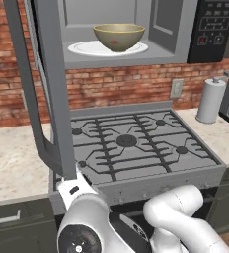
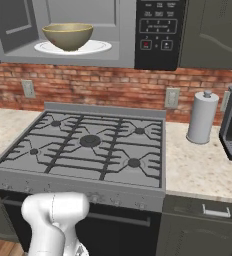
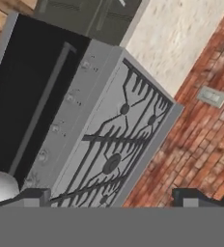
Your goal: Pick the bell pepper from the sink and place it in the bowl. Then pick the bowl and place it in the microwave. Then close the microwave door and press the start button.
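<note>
Bowl position: the bowl [image 1: 119,37] sits upright on the white turntable plate [image 1: 82,48] inside the microwave [image 2: 125,57], mouth up.
Pepper: a small red patch shows on the bowl [image 2: 67,36] in the left base view; whether it is the bell pepper cannot be told.
Door: the microwave door [image 1: 50,94] stands swung wide, seen nearly edge-on, its long edge running top to bottom of the left base view, lower corner just above the arm.
Hand state: the hand [image 3: 111,198] is released, finger tips well apart, nothing between them; it looks across the stove [image 3: 109,144] toward the brick wall [image 3: 201,140].
Step judged: closing the door, then the start button on the keypad panel [image 2: 157,30].
Risk 1: the arm is close under the door's lower corner; a push from there could slide off the edge and leave the door ajar.
Risk 2: a hard swing could jolt the bowl on the plate.
Risk 3: open fingers on the keypad might strike a neighbouring key.
Surface: a paper towel roll [image 2: 202,117] stands on the surface, well apart from the work.
</note>
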Tool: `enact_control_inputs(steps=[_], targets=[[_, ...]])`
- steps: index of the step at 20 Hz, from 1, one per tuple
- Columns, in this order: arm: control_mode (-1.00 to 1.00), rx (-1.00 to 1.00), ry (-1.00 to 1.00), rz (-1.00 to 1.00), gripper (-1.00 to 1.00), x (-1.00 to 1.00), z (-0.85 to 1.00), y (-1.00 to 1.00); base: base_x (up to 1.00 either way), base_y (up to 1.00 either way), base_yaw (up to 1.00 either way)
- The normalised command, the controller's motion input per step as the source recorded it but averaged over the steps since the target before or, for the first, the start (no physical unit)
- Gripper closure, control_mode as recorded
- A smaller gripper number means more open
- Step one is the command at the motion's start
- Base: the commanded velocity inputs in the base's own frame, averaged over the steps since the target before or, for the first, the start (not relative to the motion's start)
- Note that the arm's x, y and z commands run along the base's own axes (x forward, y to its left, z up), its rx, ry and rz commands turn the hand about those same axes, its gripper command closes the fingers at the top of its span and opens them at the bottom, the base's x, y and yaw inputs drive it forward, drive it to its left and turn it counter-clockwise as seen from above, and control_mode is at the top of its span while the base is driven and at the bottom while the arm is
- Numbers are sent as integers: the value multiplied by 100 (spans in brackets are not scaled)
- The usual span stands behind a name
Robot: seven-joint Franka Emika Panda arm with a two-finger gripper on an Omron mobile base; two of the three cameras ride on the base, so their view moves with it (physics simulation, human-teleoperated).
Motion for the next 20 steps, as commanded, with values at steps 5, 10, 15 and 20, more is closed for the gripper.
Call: enact_control_inputs(steps=[5, 10, 15, 20], targets=[[-100, -15, -15, 0, -100, 0, -11, 61, 0, 0, 0], [-100, -14, -19, -4, -100, 0, 15, 64, 0, 0, 0], [-100, -9, -12, -7, -100, 1, 5, 61, 0, 0, 0], [-100, -5, -6, -11, -100, 20, 23, 43, 0, 0, 0]])
